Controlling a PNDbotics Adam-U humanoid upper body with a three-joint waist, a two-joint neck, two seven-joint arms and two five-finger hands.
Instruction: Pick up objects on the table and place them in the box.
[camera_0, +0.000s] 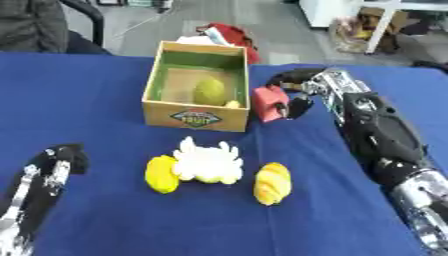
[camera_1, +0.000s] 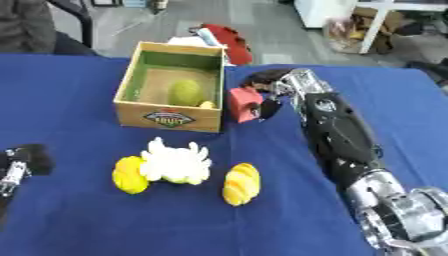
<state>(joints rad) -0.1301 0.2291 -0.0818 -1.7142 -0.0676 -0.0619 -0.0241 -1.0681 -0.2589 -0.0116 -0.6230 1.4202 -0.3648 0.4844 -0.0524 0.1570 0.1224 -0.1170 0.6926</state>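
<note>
A cardboard fruit box (camera_0: 194, 118) with a green lining stands at the back middle of the blue table. Inside it lie a green-yellow round fruit (camera_0: 209, 91) and a small yellow piece (camera_0: 233, 104). My right hand (camera_0: 297, 92) is open beside a red block (camera_0: 269, 103), just right of the box's right wall. In front of the box lie a yellow item (camera_0: 161, 174), a white frilly item (camera_0: 208, 163) and a yellow-orange ridged item (camera_0: 272, 183). My left hand (camera_0: 59, 162) hovers at the left, away from all of them.
Red and white things (camera_0: 225, 35) lie behind the box at the table's far edge. A chair and floor clutter show beyond the table. Blue cloth (camera_0: 96, 85) stretches bare to the left of the box.
</note>
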